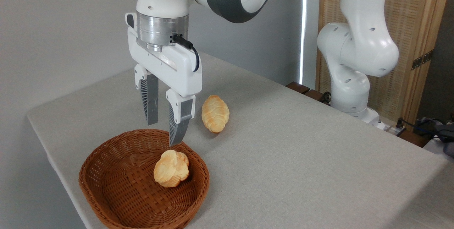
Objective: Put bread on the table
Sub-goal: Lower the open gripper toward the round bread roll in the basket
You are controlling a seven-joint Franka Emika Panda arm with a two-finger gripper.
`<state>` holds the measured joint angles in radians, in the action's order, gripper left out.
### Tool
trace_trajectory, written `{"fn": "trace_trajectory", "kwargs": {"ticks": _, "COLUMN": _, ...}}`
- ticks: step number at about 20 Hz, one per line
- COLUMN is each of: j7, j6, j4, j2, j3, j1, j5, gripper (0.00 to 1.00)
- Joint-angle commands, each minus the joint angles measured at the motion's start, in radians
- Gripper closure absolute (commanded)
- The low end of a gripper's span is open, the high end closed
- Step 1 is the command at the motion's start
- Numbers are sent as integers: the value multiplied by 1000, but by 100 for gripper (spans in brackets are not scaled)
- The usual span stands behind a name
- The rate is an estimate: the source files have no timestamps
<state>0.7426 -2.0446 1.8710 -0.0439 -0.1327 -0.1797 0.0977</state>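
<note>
Wicker basket (106,190) nearest, at table (301,151) front edge; knobbly bun (171,173) lying inside, right side. Gripper (163,131) above basket's rear rim, fingers spread, empty. Beyond, braided loaf (215,113) on cloth. Arm base (354,90) farthest right.

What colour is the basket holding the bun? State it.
Brown woven wicker basket, seen best in the fixed camera view; the golden-yellow bun lies inside it.

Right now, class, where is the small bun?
The bun lies inside the basket at lower left, against its right wall, just below the open end effector.
</note>
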Motion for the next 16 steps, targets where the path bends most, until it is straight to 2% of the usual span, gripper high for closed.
{"fn": "trace_trajectory", "kwargs": {"ticks": 1, "j7": 12, "j6": 56, "j4": -12, "j2": -5, "j3": -11, "j1": -1, "j5": -12, "gripper": 0}}
{"fn": "trace_trajectory", "kwargs": {"ticks": 16, "j7": 0, "j6": 55, "j4": -12, "j2": 4, "j3": -4, "j1": -6, "j5": -7, "gripper": 0}}
